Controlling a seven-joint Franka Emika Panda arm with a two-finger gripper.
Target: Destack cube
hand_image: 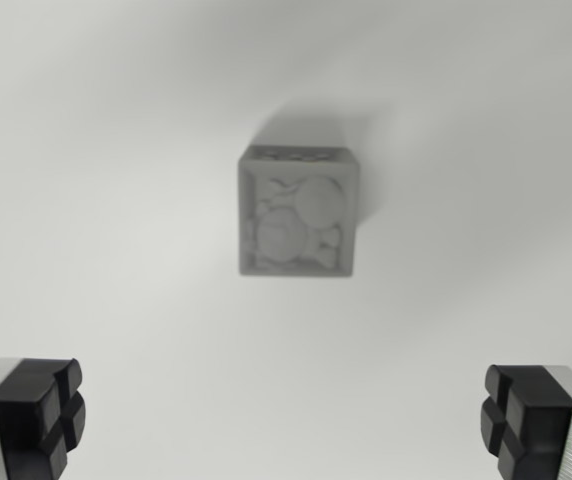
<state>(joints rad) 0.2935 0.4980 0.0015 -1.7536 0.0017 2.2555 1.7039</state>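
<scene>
A grey cube (296, 212) with a raised relief pattern on its top face lies on the white surface, seen from straight above, slightly blurred. A strip of its far side shows at the top, so whether another cube sits beneath it cannot be told. My gripper (286, 425) hangs above the cube and shows below it in the wrist view, wide open, with nothing between its fingers. The left black fingertip (41, 415) shows at the bottom left corner and the right one (521, 420) at the bottom right. The cube is apart from both, lying a little right of centre between them.
A soft shadow (316, 125) falls on the white surface (96, 200) just beyond the cube.
</scene>
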